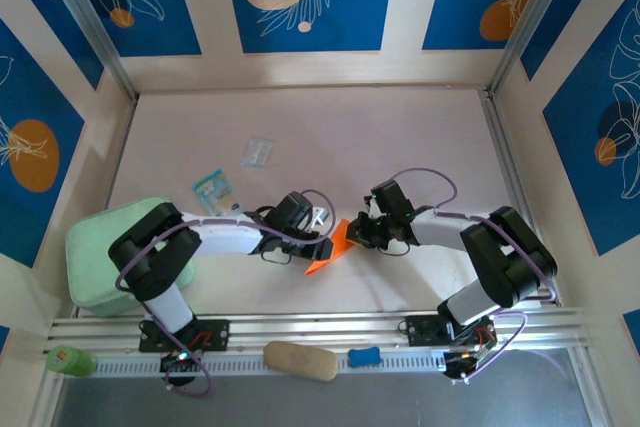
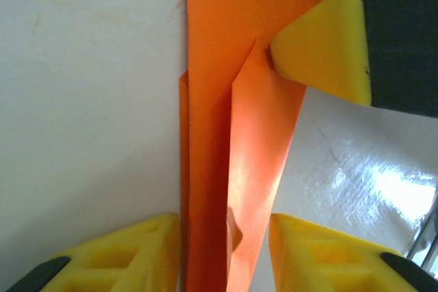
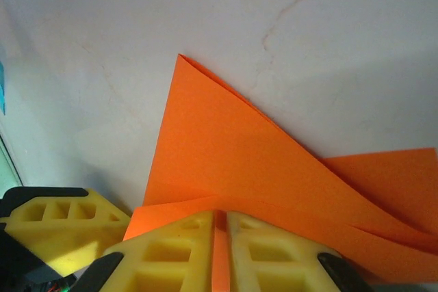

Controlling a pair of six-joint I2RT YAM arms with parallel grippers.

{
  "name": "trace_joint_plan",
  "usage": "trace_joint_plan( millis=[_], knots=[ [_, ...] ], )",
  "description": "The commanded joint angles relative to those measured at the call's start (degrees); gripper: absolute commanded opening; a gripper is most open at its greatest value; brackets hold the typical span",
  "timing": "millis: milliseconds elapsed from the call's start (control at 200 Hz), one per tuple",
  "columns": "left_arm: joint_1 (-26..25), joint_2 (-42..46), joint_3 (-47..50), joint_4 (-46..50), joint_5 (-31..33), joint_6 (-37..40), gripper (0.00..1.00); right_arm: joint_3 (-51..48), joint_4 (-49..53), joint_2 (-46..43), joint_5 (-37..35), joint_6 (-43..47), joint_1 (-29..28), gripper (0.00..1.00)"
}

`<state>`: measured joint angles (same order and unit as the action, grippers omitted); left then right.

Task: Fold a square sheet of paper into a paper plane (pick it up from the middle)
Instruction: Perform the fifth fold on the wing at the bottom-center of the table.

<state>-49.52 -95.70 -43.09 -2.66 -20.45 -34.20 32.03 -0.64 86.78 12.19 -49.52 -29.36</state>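
Top view: orange paper [image 1: 335,247] sat creased on the table [image 1: 400,137], one flap tilted up. The left gripper [image 1: 322,244] was at its left edge and the right gripper [image 1: 360,232] at its right edge. We had wide bare table beyond the paper and to its right, up to the walls. Left of the paper were the blue-and-white packet [image 1: 212,187] near, the clear wrapper [image 1: 257,153] farther off and the mint green pad [image 1: 100,247] well apart. On the near side of the paper there was only a thin strip of table before the rail [image 1: 320,327].

Left wrist: the orange paper [image 2: 212,100] ran as a long narrow strip with lengthwise folds, passing through the left gripper [image 2: 224,222]. Its jaws stood apart, not pinching. Each finger sat just beside a paper edge, and we could not tell whether they touched. The right gripper's yellow finger [image 2: 321,46] touched the paper's far right flap. Bare table lay on both sides of the paper.

Right wrist: the right gripper [image 3: 219,215] was closed almost fully, with a thin orange layer clamped in the slit, so it was gripping the paper. The orange paper [image 3: 233,148] fanned out from the jaws to a sharp corner, low against the table. There was bare table beyond that corner. The left gripper's finger [image 3: 55,227] sat just left of the paper's near edge.
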Motion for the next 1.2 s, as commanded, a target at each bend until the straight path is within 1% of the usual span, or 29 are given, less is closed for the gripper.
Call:
trace_joint_plan(
  millis=[0, 40, 225, 320, 415, 525, 635, 890, 1195],
  knots=[
    [-1.11, 0.4, 1.66, 3.45, -1.58, 0.15, 0.37, -1.6, -0.03, -0.91, 1.46, -0.49, 0.28, 0.13],
    [-1.17, -0.2, 1.28, 4.66, -1.32, 0.59, 0.35, -1.93, -0.59, -1.06, 1.73, -0.72, 0.27, 0.14],
    [-1.89, -2.26, 1.99, 7.33, 0.23, 1.84, 0.15, -1.65, -0.69, -1.82, 2.57, -0.68, 0.6, 0.14],
    [-2.71, -3.06, 2.21, 8.93, 1.22, 2.54, 0.11, -1.11, 1.65, -2.48, 0.82, -0.5, 1.01, 0.14],
    [-3.53, -3.54, 2.85, 9.31, 2.17, 2.57, 0.09, -1.07, 3.12, -2.93, -0.64, -0.3, 2.28, 0.15],
    [-4.23, -4.18, 3.13, 9.42, 2.67, 2.21, 0.09, -1.43, 3.42, -3.11, -0.1, -0.52, 4.16, 0.16],
    [-4.92, -4.58, 2.99, 9.34, 3.22, 1.96, 0.08, -1.56, 4.64, -3.11, -1.26, -0.7, 5.24, 0.16],
    [-5.5, -5.02, 2.79, 9.61, 4.08, 1.94, 0.06, -2.87, 5.32, -3.96, -2.12, -2.15, 9.92, 0.16],
    [-5.77, -4.28, 3.18, 9.41, 4.36, 1.38, 0.05, -4.97, 3.48, -5.63, -1.99, -1.56, 13.96, 0.16]
  ],
)
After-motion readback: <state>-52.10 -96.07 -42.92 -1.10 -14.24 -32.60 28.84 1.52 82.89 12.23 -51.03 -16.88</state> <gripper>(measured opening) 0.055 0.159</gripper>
